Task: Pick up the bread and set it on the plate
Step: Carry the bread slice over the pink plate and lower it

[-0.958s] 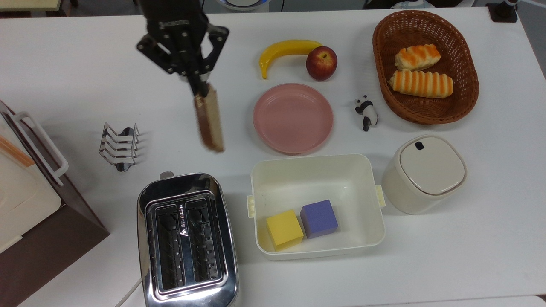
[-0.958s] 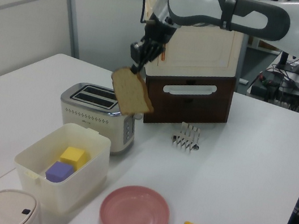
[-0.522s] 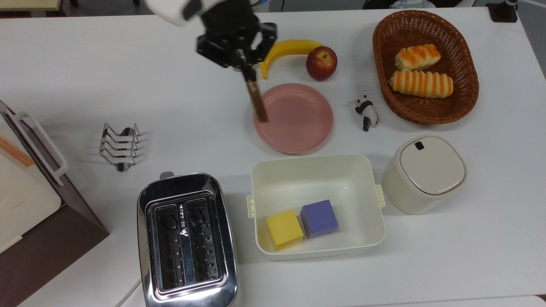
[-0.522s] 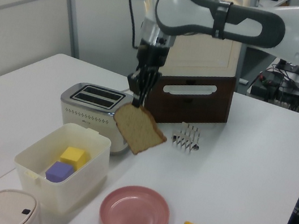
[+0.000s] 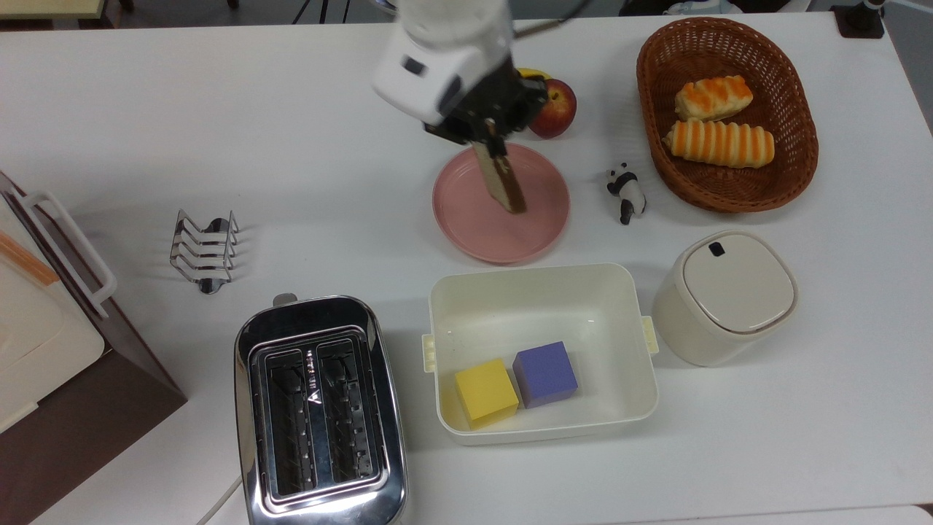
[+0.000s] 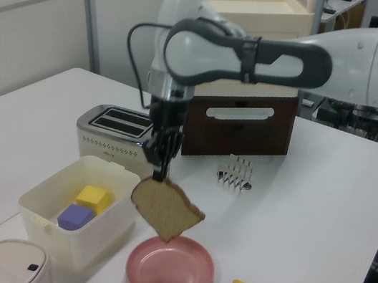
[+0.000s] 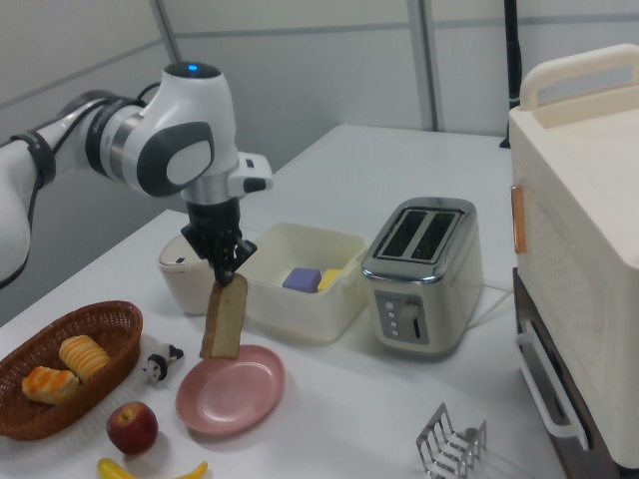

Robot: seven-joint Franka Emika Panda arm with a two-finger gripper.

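Landmark for my log: the pink plate (image 5: 501, 202), on the white table (image 5: 146, 131).

- Gripper (image 6: 159, 173): I see it above the plate, fingers pinched on the top edge of the bread.
- Bread (image 6: 166, 209): brown wholemeal slice, hanging edge-down and tilted, in the air over the plate; in the left view its lowest corner is just clear of the plate's rim.
- Cream tub (image 5: 541, 350): just beside the plate, holding a yellow cube (image 5: 485, 392) and a purple cube (image 5: 545, 373) touching each other.
- Apple (image 5: 557, 107): near the plate, on the side away from the tub.
- Panda figurine (image 5: 625, 192): between the plate and the wicker basket (image 5: 794, 157), which holds two striped rolls (image 5: 718, 142).
- Lidded cream bin (image 5: 725, 295): next to the tub.
- Toaster (image 5: 318, 412) and toast rack (image 5: 205, 249): well apart from the plate.
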